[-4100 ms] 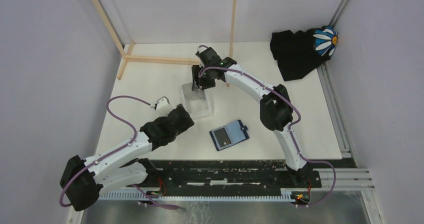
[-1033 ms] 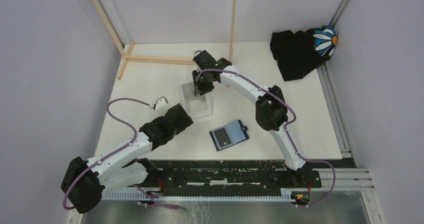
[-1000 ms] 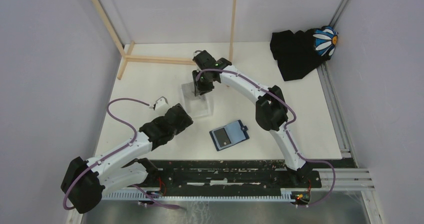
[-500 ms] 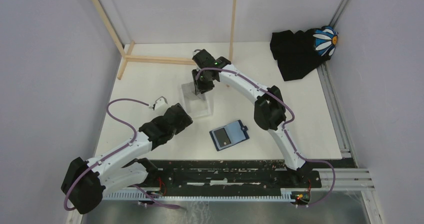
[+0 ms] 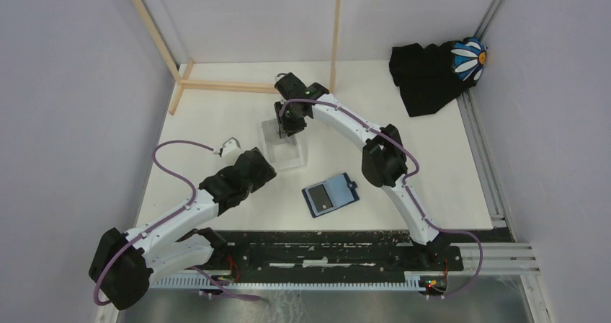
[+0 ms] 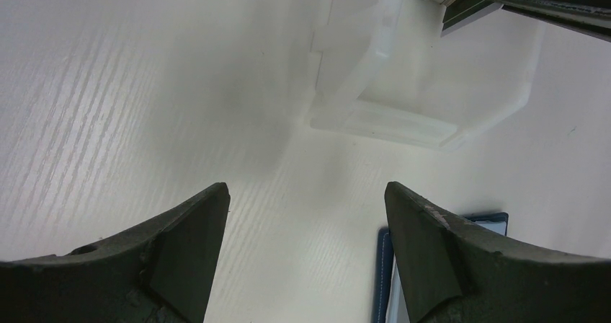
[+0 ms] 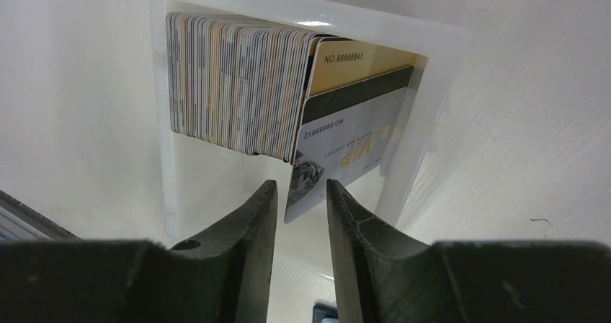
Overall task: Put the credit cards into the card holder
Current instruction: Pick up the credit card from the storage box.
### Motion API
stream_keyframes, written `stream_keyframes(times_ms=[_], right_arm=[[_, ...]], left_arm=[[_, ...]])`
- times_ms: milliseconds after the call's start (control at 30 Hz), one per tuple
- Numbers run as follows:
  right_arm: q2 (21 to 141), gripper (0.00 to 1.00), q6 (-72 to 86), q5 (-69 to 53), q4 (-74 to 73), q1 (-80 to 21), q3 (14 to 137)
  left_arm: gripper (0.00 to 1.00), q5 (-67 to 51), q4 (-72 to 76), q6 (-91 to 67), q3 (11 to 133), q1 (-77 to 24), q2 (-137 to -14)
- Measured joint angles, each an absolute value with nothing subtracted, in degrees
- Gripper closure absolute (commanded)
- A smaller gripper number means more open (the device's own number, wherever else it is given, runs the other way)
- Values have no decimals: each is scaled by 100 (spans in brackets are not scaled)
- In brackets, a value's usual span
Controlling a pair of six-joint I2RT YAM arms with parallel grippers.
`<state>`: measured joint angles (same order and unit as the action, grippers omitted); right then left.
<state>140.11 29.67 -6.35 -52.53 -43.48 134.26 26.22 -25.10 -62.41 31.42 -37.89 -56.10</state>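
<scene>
Over the box (image 5: 285, 152), the right gripper (image 7: 299, 193) is on the pickup step. Its fingers are narrowly parted and straddle the lower corner of a leaning card (image 7: 353, 132) beside the packed cards (image 7: 230, 85). The next move probably calls for pinching that one card and lifting it straight up, clear of the stack and the box wall, which crowd the grip. The card holder (image 5: 330, 195) lies open nearer the arms. The left gripper (image 6: 306, 193) hangs open and empty just beside the box. A black cloth (image 5: 425, 74) lies well apart.
</scene>
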Motion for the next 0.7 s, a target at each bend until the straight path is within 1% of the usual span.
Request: stream_keyframes(times_ms=[100,233,433,700], right_arm=[[14049,72,2954,-609,-5315,-4351,13447],[14064,76,2934,-550,-5408,-4351,13500],[14064,76,2910,-513,-5417,-4351,13520],[14064,83,2864,-419,-5505,-4362,13596]], left_arm=[[13,2578,-2497,-6189,3140,-3752,-5610],[13,2502,-2453,-6160,3116,-3691,-5625],[13,2475,-2373,-6086,3098,-3632,-5655],[14,2377,-2342,-6075,3098,-3579,-5655]])
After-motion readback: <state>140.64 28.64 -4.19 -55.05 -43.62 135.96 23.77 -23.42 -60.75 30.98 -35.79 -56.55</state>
